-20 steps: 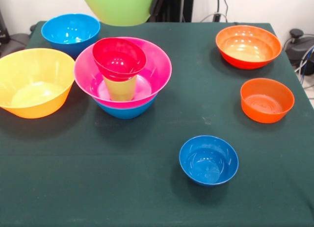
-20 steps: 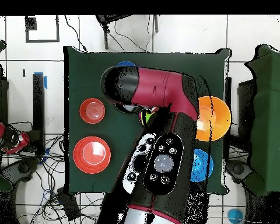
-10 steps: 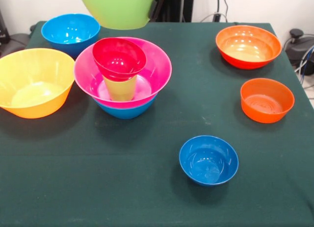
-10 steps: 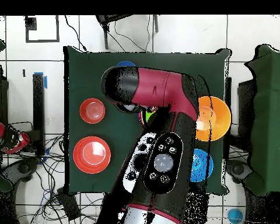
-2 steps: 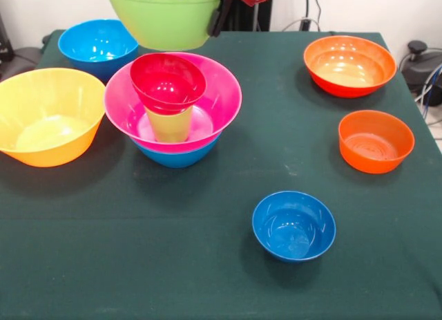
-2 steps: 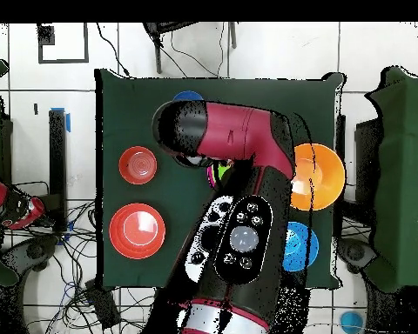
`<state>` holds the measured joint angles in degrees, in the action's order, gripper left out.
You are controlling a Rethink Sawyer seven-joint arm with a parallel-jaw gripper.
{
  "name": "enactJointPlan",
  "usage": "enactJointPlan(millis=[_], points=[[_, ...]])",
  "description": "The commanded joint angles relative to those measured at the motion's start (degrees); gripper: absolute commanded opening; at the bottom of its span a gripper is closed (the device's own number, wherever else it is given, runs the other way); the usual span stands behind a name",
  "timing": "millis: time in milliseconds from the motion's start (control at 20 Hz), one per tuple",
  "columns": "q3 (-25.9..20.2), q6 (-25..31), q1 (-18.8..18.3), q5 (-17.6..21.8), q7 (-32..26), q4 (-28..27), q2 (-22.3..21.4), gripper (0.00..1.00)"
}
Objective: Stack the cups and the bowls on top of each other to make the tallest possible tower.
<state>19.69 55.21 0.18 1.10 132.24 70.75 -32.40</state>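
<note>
The tower stands left of centre: a medium blue bowl (image 5: pixel 178 156) at the bottom, a large pink bowl (image 5: pixel 215 102) in it, the lime cup (image 5: pixel 169 125) upright inside, and a small crimson bowl (image 5: pixel 166 81) tilted on the cup. A green bowl (image 5: pixel 162 19) hangs in the air just above and behind the crimson bowl. My gripper (image 5: pixel 215 14) is shut on its right rim, with a dark finger showing at the edge. In the overhead view the arm (image 6: pixel 239 165) hides the tower and the gripper.
A large yellow-orange bowl (image 5: pixel 45 113) sits left of the tower and a blue bowl (image 5: pixel 99 43) behind it. On the right are an orange bowl (image 5: pixel 349 64) and a red-orange bowl (image 5: pixel 375 140). A small blue bowl (image 5: pixel 293 225) lies near the front.
The green bowl has come down a little toward the tower, so more of it shows in the front view. The other pieces have not moved.
</note>
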Motion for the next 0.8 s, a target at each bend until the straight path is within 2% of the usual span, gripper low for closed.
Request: enactJointPlan(millis=[50, 800], points=[[-8.02, -4.34, -1.76, 0.64, -1.92, 6.18, 2.74, 0.00], [-10.11, -0.27, -2.47, 0.31, -1.56, 6.61, 4.09, 0.00]])
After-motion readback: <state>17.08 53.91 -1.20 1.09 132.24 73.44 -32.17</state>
